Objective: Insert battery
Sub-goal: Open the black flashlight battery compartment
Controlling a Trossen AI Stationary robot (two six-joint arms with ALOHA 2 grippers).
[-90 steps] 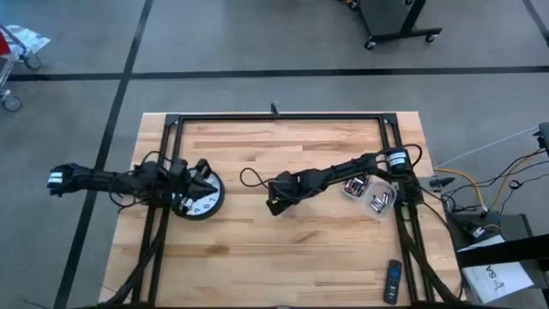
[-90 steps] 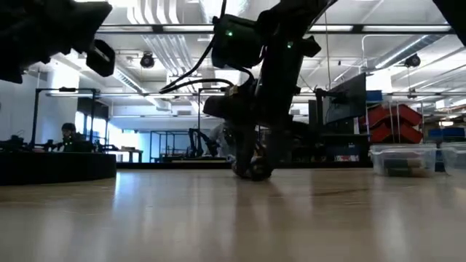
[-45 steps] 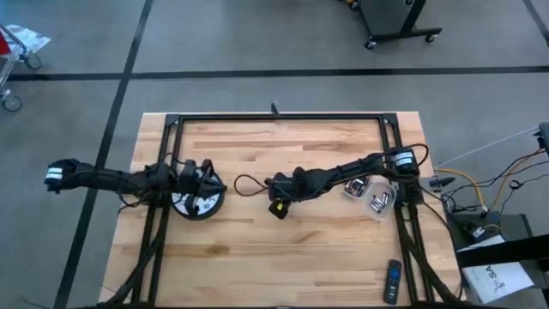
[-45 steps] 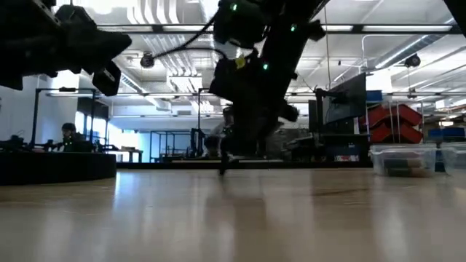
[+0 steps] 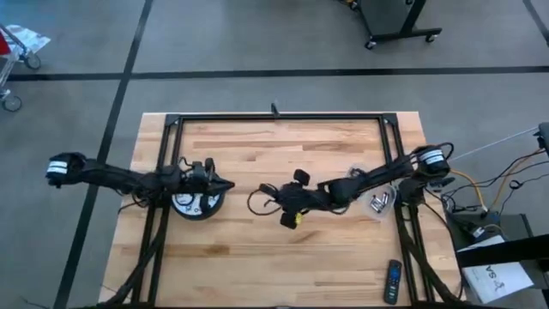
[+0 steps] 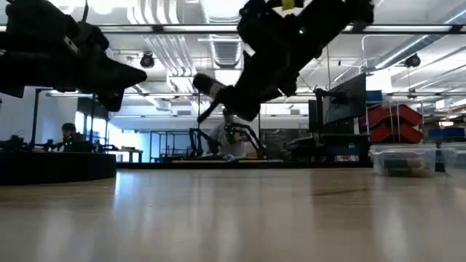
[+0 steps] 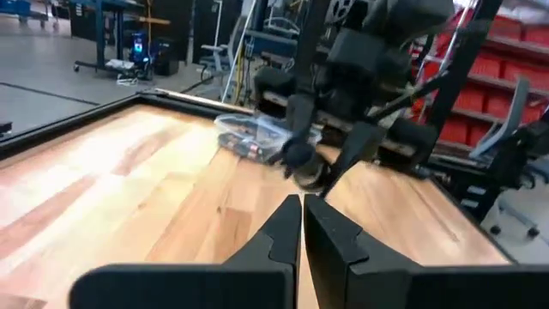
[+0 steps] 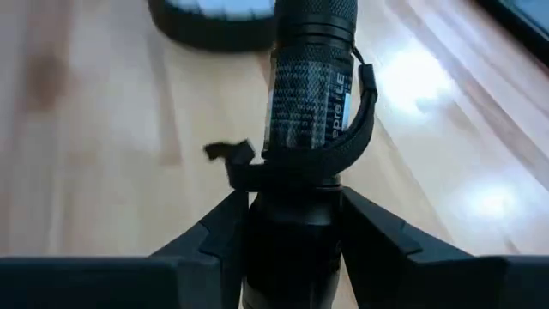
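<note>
Nearest the table's front edge, a slim black remote control lies alone at the right corner, well apart from the work. Mid-table, the right gripper is clenched around the tail of a black knurled cylindrical flashlight with a black wrist strap looped round its body. A second ago this gripper was down at the wooden tabletop; it has since risen, and the low view shows gripper and flashlight tilted well clear of the wood, the barrel aimed towards the left arm. The left gripper has crept inward over the round black disc with a white numbered face; its jaws are pressed together on nothing. That reads as the pick-up finished and the flashlight being offered up for bimanual work, probably opening it. Farther right, beside the right arm, sits a clear plastic container of small metallic items; whether those are the batteries I cannot tell, and no loose battery shows anywhere.
</note>
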